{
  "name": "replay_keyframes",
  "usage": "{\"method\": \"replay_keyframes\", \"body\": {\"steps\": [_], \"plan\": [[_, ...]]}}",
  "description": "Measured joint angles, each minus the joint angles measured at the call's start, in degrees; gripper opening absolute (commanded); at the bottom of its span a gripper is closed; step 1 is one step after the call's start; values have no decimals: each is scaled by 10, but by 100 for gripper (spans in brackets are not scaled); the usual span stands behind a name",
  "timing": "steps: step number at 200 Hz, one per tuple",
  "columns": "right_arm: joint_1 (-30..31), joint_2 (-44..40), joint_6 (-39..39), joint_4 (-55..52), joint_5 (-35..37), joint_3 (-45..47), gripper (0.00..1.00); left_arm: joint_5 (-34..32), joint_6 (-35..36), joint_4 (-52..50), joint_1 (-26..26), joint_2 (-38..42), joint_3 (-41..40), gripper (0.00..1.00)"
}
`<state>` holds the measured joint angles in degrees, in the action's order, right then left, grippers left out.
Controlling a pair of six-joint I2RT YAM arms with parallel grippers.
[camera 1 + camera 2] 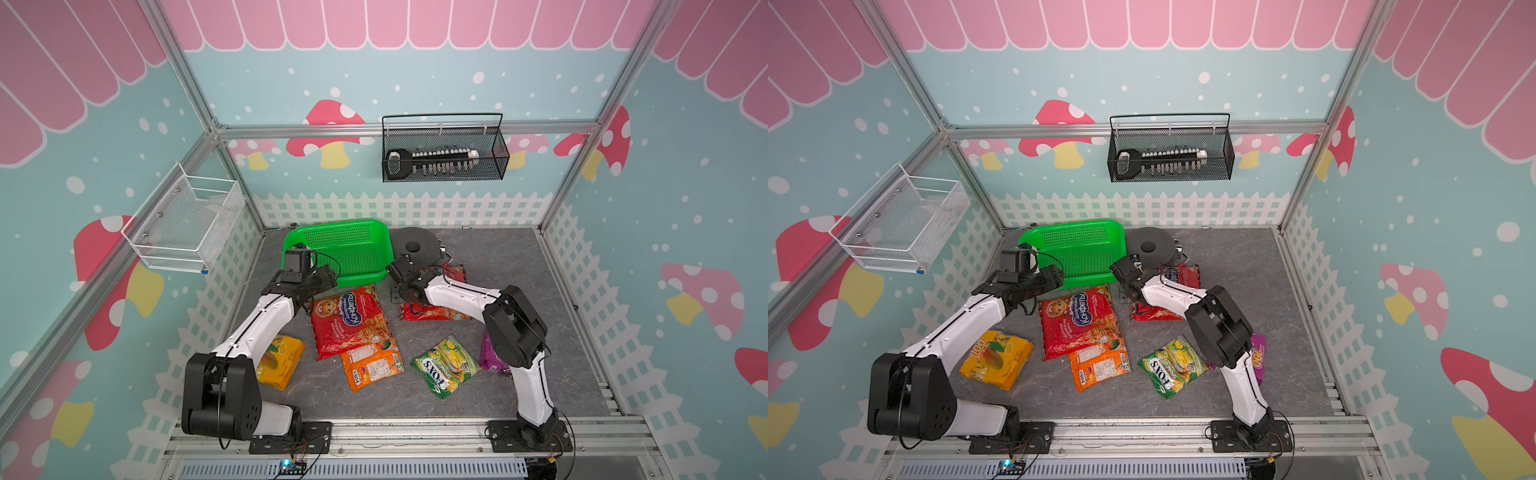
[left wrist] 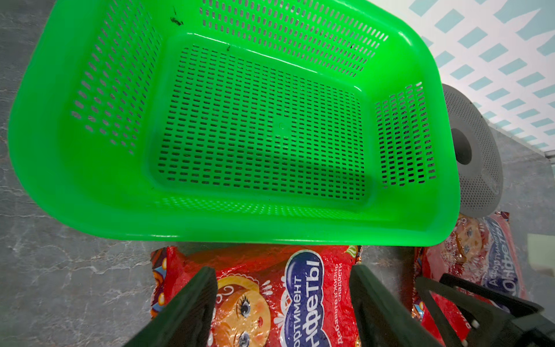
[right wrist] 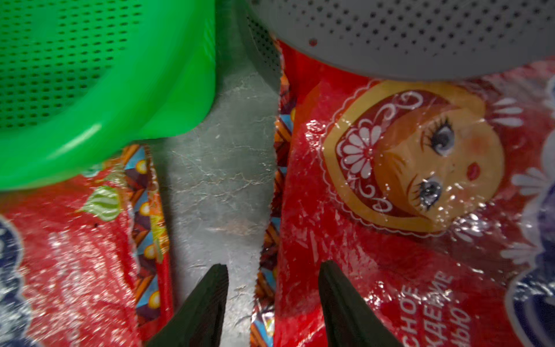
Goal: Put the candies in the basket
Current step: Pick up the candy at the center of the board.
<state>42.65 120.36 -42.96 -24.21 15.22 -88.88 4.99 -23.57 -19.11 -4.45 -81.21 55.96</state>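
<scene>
- In both top views the green basket (image 1: 340,232) (image 1: 1075,232) sits on the grey table (image 1: 498,291), a little above and left of the frame's centre. A dark grey round spool (image 1: 415,245) stands just to its right.
- We see all six candy bags lying on the table outside the basket:
  - one big red bag (image 1: 353,324) just below the basket's near rim
  - the second red bag (image 1: 436,311) to its right, partly under the right arm
  - the orange bag (image 1: 372,368), the green-yellow bag (image 1: 446,365) and the purple bag (image 1: 490,361) lower down
  - the yellow bag (image 1: 280,361) at lower left, beside the left arm
- In the left wrist view the left gripper (image 2: 283,276) stands wide apart over the first red bag, holding nothing.
- In the right wrist view the right gripper (image 3: 273,269) is parted and holds nothing. Bare table and the second red bag's crimped edge show between its fingers.
- There the spool's edge overlaps that bag's top.
</scene>
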Motion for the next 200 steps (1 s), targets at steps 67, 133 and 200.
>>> {"method": "replay_keyframes", "body": {"steps": [67, 133, 200], "plan": [[2, 34, -21, -10, 39, -28, 62, 40, 14, 5, 2, -14, 0, 74], [12, 88, -35, -18, 72, -80, 50, 42, 15, 7, 2, -14, 0, 74], [16, 87, -55, -28, 98, -71, 0, 41, 15, 8, 2, -10, -2, 74]]}}
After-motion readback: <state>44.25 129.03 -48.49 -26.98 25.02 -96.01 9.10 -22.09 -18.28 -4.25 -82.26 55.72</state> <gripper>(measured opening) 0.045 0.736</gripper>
